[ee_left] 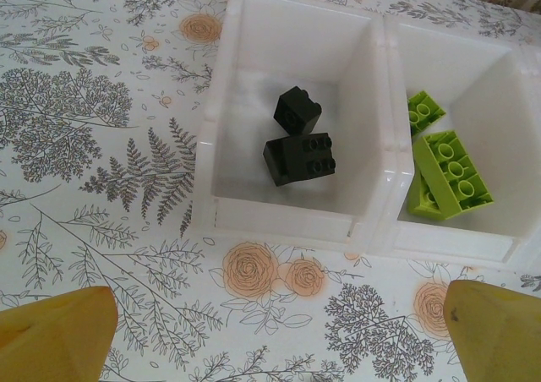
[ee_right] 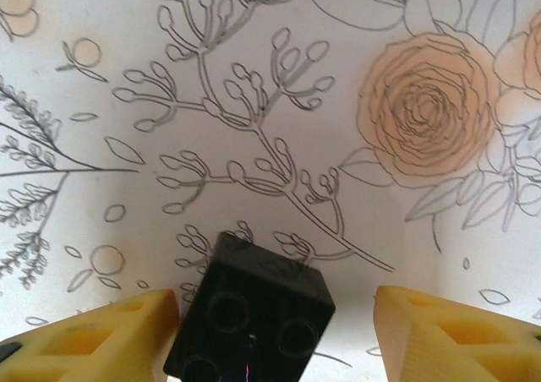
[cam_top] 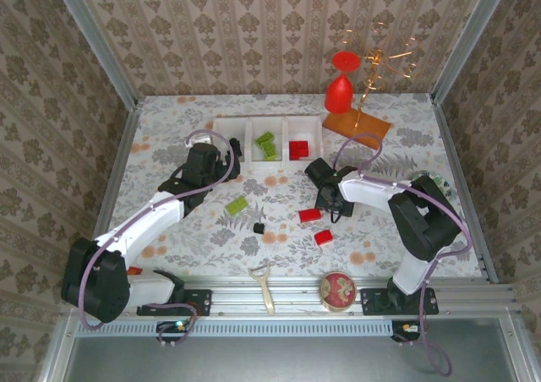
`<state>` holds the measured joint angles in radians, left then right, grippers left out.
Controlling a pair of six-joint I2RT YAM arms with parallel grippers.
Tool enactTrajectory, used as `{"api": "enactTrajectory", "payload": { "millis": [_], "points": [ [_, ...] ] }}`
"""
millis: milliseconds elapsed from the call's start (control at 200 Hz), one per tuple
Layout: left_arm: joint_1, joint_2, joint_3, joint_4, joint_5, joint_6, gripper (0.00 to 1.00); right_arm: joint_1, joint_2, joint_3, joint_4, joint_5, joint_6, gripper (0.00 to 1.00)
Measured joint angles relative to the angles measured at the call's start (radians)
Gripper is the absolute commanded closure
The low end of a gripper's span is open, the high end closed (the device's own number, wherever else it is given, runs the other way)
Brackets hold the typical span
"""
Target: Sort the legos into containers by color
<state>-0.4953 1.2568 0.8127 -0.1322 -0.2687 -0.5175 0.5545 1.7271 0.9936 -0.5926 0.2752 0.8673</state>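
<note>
1. The left gripper [ee_left: 275,338] hovers at the near side of the containers [cam_top: 306,130]. Its fingers [ee_left: 55,335] are spread wide, with nothing between them.
2. The left-end bin holds two black bricks [ee_left: 297,141]. The middle bin holds lime green bricks [ee_left: 446,172], and the right-end bin holds a red brick [cam_top: 297,150].
3. The right gripper [ee_right: 275,331] sits low over the tablecloth [ee_right: 254,103], fingers parted around a black lego [ee_right: 254,310]. The lego lies against one finger, with a gap at the other, so it is not clamped.
4. Loose on the cloth lie a green lego [cam_top: 236,204], a small black cube [cam_top: 259,227] and two red legos [cam_top: 309,215].
</note>
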Motion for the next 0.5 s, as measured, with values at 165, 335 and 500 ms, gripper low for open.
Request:
{"api": "enactTrajectory", "payload": {
  "millis": [165,335,500],
  "points": [
    [0.001,0.000,0.000,0.001,0.000,0.000,0.00,0.000,-0.025,-0.010,-0.005,0.001,0.000,0.36],
    [0.001,0.000,0.000,0.003,0.000,-0.003,0.00,-0.002,-0.028,-0.010,0.017,-0.002,-0.001,0.38],
    [0.001,0.000,0.000,0.003,0.003,-0.004,0.00,-0.015,-0.024,-0.010,0.039,-0.016,-0.004,0.45]
  ]
}}
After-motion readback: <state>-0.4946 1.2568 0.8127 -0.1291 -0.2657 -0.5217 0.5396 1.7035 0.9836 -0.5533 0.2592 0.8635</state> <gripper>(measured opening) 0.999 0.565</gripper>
